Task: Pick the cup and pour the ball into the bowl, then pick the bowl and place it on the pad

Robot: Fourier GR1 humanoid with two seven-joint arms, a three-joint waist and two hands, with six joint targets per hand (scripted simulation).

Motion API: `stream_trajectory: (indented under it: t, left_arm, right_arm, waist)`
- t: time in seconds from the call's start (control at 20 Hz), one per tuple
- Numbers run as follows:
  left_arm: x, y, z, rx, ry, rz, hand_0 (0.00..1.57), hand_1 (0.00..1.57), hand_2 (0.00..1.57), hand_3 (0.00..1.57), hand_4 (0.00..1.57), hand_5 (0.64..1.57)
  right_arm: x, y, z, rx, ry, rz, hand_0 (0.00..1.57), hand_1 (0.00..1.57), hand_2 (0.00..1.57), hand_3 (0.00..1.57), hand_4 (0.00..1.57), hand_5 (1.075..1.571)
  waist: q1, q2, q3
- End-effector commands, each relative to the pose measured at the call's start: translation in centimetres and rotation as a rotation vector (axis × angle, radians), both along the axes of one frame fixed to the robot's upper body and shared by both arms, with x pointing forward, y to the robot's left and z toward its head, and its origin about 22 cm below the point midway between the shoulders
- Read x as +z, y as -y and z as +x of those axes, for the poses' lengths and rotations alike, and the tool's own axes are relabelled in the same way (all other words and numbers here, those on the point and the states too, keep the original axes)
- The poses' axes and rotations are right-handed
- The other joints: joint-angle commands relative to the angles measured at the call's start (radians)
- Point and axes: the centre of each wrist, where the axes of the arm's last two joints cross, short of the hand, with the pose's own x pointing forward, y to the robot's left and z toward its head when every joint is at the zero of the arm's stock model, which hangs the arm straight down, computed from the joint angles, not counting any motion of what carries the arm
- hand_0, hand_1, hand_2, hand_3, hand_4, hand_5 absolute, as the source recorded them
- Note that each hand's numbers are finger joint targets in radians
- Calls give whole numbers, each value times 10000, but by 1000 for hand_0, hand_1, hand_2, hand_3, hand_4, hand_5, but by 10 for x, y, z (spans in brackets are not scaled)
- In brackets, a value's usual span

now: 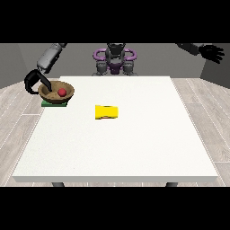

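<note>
A brown bowl [50, 94] sits on a green pad [54, 104] near the table's far left corner. A red ball [62, 92] lies inside the bowl. The hand at the view's left [32, 83] is at the bowl's left rim, its fingers curled round the rim with one part reaching over into the bowl. A yellow cup [107, 112] lies on its side near the middle of the table, apart from both hands. The hand at the view's right [211, 52] is raised high beyond the table's far right corner, fingers spread and holding nothing.
The white table [134, 148] stretches wide toward the camera. Its left edge runs close beside the pad. The robot's torso [115, 60] stands behind the far edge.
</note>
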Motion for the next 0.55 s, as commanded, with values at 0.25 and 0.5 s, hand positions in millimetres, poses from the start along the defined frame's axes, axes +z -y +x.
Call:
stream_trajectory:
  t: [0.25,0.5]
  left_arm:
    - [-19,95,31,-1361,-1148,-177,0,0,0,0,902,1559]
    - [-69,82,12,-544,-3268,-320,0,0,0,0,902,1559]
  right_arm:
    - [-7,-1,3,90,-1219,198,0,0,0,0,0,1359]
    - [16,-42,35,2235,-588,858,0,0,0,0,476,1434]
  waist:
    - [60,-1700,23]
    - [-696,-3786,-20]
